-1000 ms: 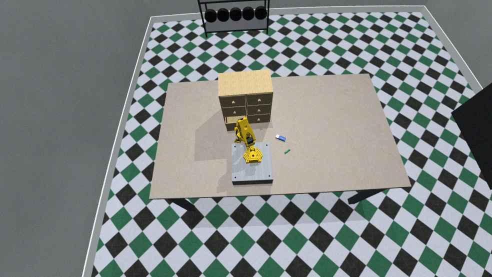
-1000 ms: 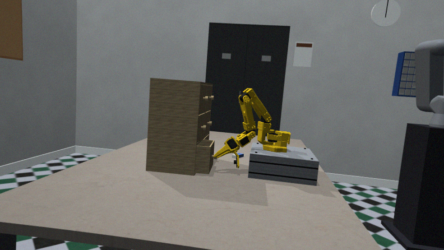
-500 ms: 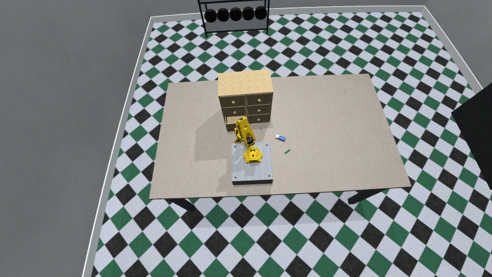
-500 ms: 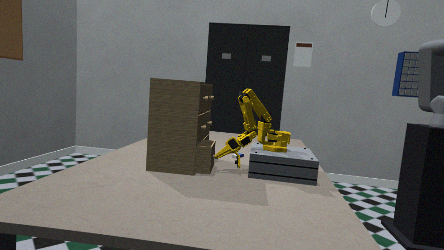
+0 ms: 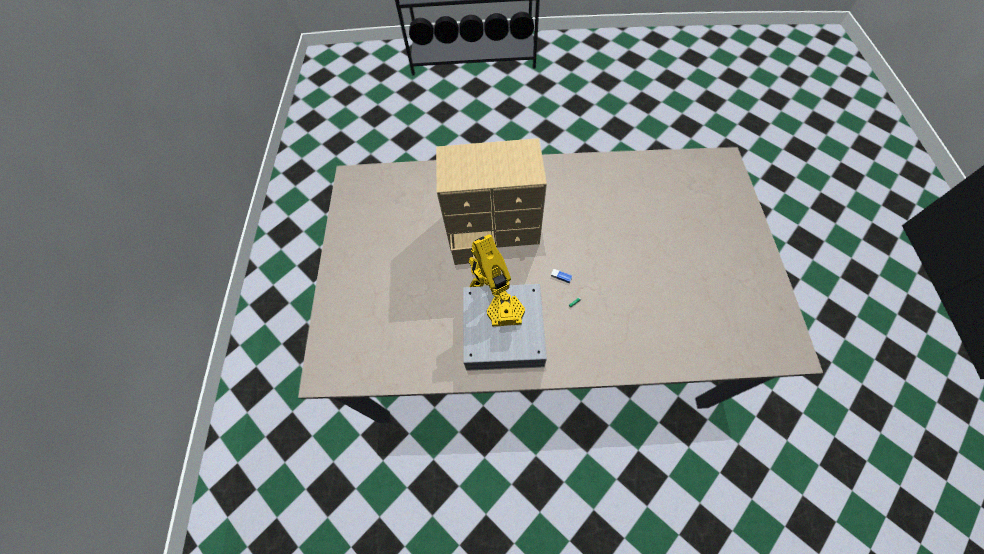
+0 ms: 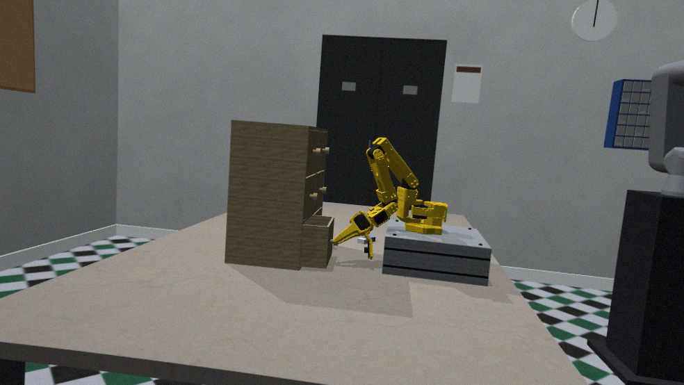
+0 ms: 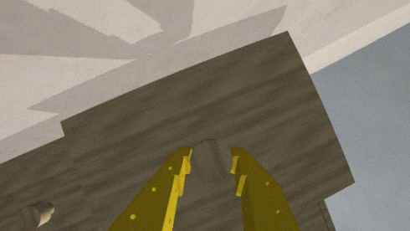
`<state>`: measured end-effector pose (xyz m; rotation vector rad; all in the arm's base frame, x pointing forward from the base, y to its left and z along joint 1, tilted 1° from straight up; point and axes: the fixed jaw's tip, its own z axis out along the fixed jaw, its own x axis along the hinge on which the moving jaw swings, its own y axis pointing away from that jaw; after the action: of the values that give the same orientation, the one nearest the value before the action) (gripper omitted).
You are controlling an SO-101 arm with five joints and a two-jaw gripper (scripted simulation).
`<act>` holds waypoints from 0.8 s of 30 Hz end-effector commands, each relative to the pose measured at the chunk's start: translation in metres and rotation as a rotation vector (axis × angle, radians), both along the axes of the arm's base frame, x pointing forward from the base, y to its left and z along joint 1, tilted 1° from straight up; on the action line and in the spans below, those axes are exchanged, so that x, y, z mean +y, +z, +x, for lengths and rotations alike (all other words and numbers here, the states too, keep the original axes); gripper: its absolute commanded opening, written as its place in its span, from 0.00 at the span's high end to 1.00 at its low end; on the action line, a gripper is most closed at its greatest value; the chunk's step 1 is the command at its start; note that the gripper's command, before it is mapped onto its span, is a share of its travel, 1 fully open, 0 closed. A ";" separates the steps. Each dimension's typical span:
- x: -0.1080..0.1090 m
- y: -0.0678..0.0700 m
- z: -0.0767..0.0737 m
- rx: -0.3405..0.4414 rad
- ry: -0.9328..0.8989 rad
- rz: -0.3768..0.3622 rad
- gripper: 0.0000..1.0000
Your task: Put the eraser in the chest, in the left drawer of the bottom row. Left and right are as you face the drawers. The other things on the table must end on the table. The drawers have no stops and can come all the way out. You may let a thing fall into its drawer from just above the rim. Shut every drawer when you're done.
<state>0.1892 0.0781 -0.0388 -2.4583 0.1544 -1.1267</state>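
matt wood-grain chest (image 5: 490, 165) (image 6: 265, 196) (image 7: 201, 100), smooth yellow plastic-looking arm (image 5: 490, 261) (image 6: 402, 165), brushed metal-looking base block (image 5: 530, 340) (image 6: 435, 263)

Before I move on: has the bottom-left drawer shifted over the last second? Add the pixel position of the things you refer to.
Yes, slightly: the bottom-left drawer (image 5: 462, 257) (image 6: 315, 246) (image 7: 167, 113) stands further out of the chest (image 5: 490, 165) (image 6: 267, 191) (image 7: 25, 180).
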 end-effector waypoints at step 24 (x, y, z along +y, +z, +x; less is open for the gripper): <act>0.001 -0.001 -0.012 0.016 0.031 -0.005 1.00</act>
<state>0.1851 0.0778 -0.0390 -2.4562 0.1451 -1.1251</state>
